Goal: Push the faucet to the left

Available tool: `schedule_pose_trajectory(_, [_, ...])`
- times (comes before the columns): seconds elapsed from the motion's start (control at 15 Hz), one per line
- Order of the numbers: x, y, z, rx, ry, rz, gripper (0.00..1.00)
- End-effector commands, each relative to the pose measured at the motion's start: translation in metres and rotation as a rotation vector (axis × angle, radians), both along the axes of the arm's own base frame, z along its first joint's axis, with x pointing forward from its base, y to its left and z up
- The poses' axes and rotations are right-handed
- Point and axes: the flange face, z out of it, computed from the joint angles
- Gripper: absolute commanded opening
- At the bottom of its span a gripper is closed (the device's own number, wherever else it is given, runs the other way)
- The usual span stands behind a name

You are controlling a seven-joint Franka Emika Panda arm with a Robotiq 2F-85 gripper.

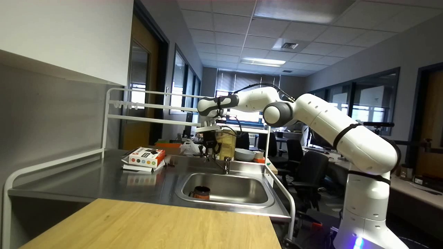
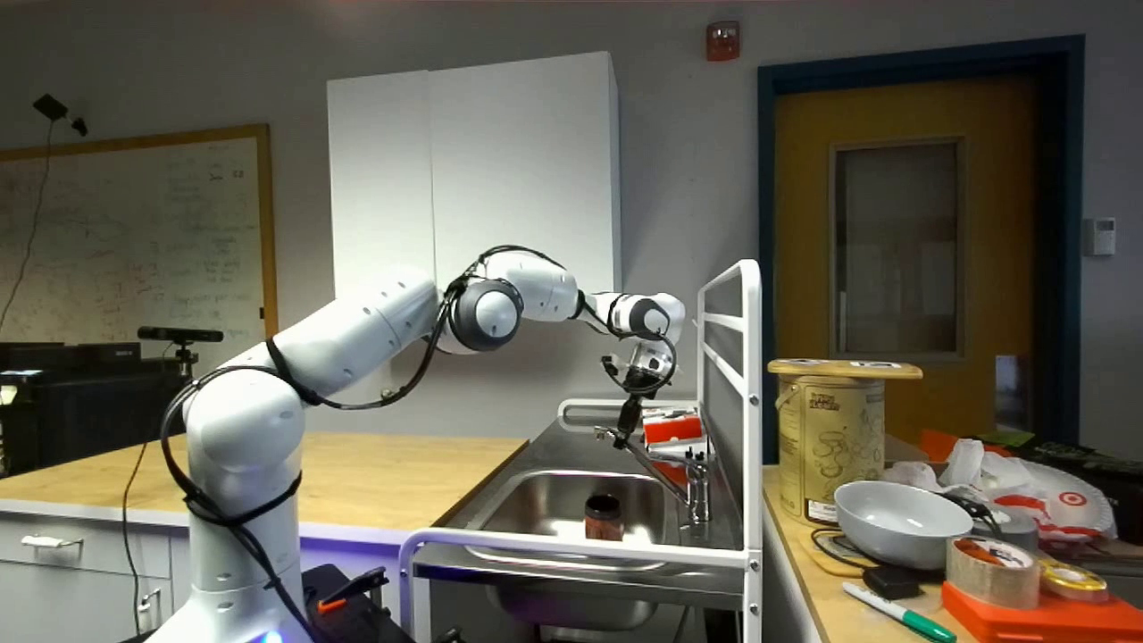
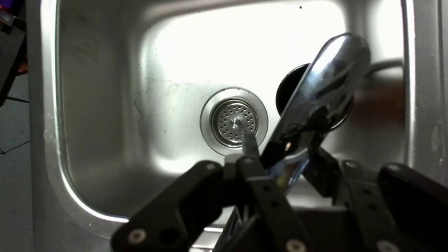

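Observation:
The faucet (image 1: 226, 165) is a slim chrome tap at the back edge of the steel sink (image 1: 271, 199). In an exterior view the faucet (image 2: 698, 491) has its spout slanting up over the basin. My gripper (image 1: 207, 155) is above the sink, pointing down at the spout's end; it also shows in an exterior view (image 2: 628, 427). In the wrist view the spout (image 3: 330, 78) runs between the two black fingers of the gripper (image 3: 282, 154). The fingers are apart, one on each side. Whether either finger touches the spout is hard to tell.
An orange and black mug (image 1: 201, 192) stands in the basin, partly under the spout in the wrist view (image 3: 291, 84). White rack rails (image 2: 753, 384) run behind the faucet. A red and white box (image 1: 147, 157) lies on the counter. A tan canister (image 2: 826, 446) and bowl (image 2: 902, 522) stand behind.

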Motion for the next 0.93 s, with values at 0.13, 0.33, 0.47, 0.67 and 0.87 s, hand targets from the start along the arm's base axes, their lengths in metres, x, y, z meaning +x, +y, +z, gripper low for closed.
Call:
schedule_pose_trajectory(0.13, [0.009,0.002,0.002,-0.001,-0.018,-0.006,0.59])
schedule_pose_trajectory(0.33, [0.010,0.005,0.004,0.003,-0.028,0.001,0.81])
schedule_pose_trajectory(0.47, [0.011,0.007,0.008,0.005,-0.037,0.006,0.96])
schedule_pose_trajectory(0.67, [0.012,0.015,0.018,0.008,-0.058,0.024,1.00])
schedule_pose_trajectory(0.87, [0.015,0.024,0.033,0.009,-0.094,0.051,1.00])
